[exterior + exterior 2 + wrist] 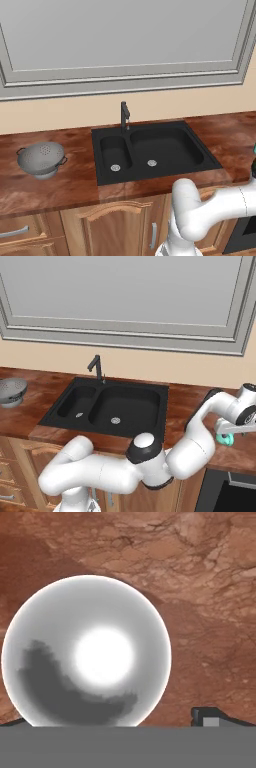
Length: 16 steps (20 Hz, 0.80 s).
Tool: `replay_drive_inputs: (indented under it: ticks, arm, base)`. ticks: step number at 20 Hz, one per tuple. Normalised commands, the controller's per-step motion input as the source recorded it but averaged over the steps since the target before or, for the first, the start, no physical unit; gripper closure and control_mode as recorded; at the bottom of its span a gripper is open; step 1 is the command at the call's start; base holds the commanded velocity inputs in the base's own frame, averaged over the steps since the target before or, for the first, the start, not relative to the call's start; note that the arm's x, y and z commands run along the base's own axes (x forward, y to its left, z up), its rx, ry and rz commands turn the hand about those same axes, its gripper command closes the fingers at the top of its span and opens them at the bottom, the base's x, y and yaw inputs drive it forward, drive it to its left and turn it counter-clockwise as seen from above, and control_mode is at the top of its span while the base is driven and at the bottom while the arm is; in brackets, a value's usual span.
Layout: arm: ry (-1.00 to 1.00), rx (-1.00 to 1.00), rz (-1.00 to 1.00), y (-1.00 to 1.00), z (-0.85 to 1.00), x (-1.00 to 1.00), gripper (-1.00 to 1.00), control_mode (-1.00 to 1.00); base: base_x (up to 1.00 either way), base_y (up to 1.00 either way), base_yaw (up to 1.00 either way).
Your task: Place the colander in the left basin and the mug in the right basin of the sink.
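The grey colander sits upright on the wooden counter, left of the black sink. Both the narrow left basin and the wide right basin hold nothing. The teal mug stands on the counter far right of the sink. My gripper hangs directly over it, open. In the hand view I look straight down into the mug's white inside, which sits left of centre; the gripper is just above its rim, with one dark fingertip outside the mug on the right.
A black faucet stands behind the sink's divider. Wooden counter runs on both sides, with cabinets below. The wall and a window frame rise behind. My arm reaches across the counter right of the sink.
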Motion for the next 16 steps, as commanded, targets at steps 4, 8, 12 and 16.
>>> replay_drive_inputs:
  ticks: [4, 8, 12, 16]
  arm:
    - [0.05, 0.00, 0.00, -0.10, -0.06, -0.01, -1.00, -1.00]
    - [0.04, 0.00, 0.00, -0.02, -0.08, -0.05, -1.00, -1.00]
    - [0.01, 0.00, 0.00, 0.04, -0.14, -0.09, 1.00, -1.00]
    - [0.00, 0.00, 0.00, 0.12, -0.19, -0.12, 1.00, -1.00]
  base:
    - [0.00, 0.00, 0.00]
    - [0.00, 0.00, 0.00]
    - [0.00, 0.00, 0.00]
    - [0.00, 0.00, 0.00]
